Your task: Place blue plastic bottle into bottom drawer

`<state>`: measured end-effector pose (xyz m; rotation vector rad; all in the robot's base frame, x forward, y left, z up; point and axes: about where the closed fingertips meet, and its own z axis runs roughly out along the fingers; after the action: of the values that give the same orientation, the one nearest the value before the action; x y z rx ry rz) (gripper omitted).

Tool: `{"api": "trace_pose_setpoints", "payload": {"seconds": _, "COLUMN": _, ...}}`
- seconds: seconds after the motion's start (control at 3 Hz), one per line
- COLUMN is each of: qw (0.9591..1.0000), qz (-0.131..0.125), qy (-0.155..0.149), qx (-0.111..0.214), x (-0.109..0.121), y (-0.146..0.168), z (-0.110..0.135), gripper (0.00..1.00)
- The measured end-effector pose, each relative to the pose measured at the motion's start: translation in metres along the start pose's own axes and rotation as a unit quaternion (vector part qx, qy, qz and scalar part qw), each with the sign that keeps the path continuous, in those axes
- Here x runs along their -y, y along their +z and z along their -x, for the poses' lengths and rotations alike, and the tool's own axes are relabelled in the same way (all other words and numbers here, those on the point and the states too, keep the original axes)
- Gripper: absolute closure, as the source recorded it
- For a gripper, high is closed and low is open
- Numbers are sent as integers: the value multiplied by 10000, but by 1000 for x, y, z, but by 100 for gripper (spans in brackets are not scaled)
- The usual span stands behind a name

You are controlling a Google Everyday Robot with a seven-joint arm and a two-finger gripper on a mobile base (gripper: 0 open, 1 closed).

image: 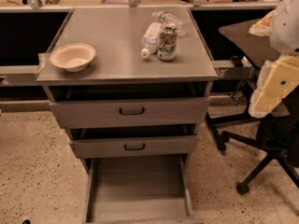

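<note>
Room waits in the bottom drawer [138, 185], pulled out near to receive the blue plastic bottle [150, 37], which lies pale-labelled, white cap nearward, touching the soda can [167, 42] far right on the cabinet top [117, 36], while the gripper [275, 85], seemingly the cream bulk at right, hangs well apart, fully open.

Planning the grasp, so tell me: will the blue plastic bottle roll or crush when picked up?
Lying on its side on the cabinet top, the blue plastic bottle may roll if nudged, though the soda can beside it could block it. Its thin clear plastic probably dents under a squeeze. The gripper is partly in view.
</note>
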<state>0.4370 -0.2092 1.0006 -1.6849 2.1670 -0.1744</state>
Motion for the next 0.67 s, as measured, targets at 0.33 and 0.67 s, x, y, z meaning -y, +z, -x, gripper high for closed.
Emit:
{"api": "trace_pose_setpoints", "payload": {"seconds": 0.33, "qw": 10000, "qz": 0, "qy": 0, "qx": 0, "x": 0, "y": 0, "z": 0, "gripper": 0}}
{"api": "trace_pose_setpoints", "payload": {"seconds": 0.67, "qw": 9975, "qz": -166, "qy": -676, "qx": -111, "x": 51, "y": 25, "z": 8, "gripper": 0}}
